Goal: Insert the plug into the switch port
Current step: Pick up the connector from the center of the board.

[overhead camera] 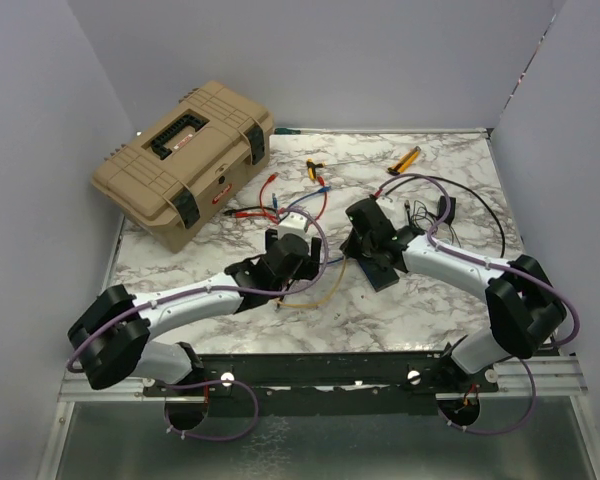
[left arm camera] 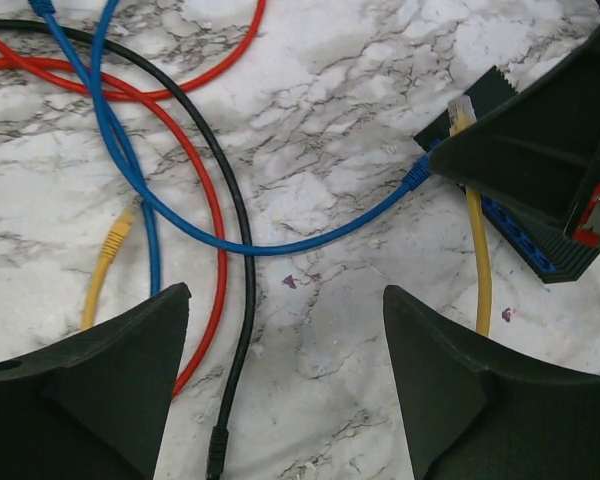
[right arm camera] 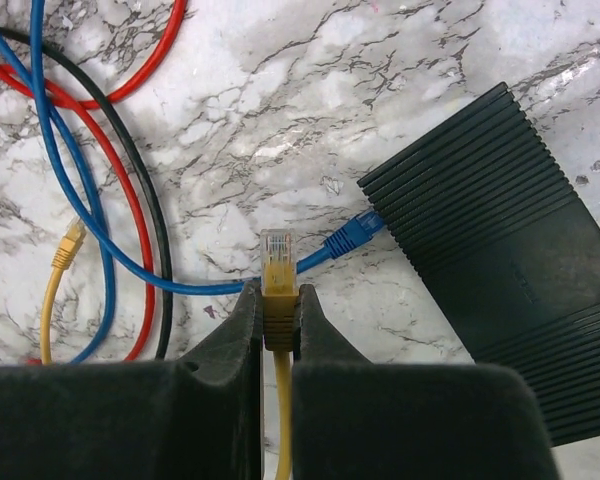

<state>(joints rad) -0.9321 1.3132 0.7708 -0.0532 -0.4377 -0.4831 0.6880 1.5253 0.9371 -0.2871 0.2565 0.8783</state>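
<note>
From above, the tan toolbox [overhead camera: 185, 160] sat at the far left of the marble table [overhead camera: 460, 180], well apart from the work. The left gripper [overhead camera: 288, 256] hung just short of the flat black box, which I took for the switch. Its switch port could not be made out from up there. The right gripper [overhead camera: 365, 232] stood to the right of the left one, over that black box [overhead camera: 383, 270].

In the left wrist view, the left gripper's fingers [left arm camera: 100, 400] were spread wide with nothing between them, only marble and loose cables, a red cable [left arm camera: 216, 230] among them. At the right, the yellow plug [left arm camera: 462, 108] poked out of the other arm's fingers. It was close to the black box's blue-lined edge, where a blue plug [left arm camera: 417, 175] appeared seated.

The right wrist view had the right gripper [right arm camera: 278, 300] clamped on the yellow plug [right arm camera: 278, 262] just behind its clear tip. The tip pointed at bare marble, with the ribbed black box [right arm camera: 490, 240] near on the right.

To my eye the main worry was the wrong socket. The black box lay near, and a blue plug already appeared seated in it. The thin pinch might also let the plug twist on contact, and the trailing cables could snag or drag the light box.
</note>
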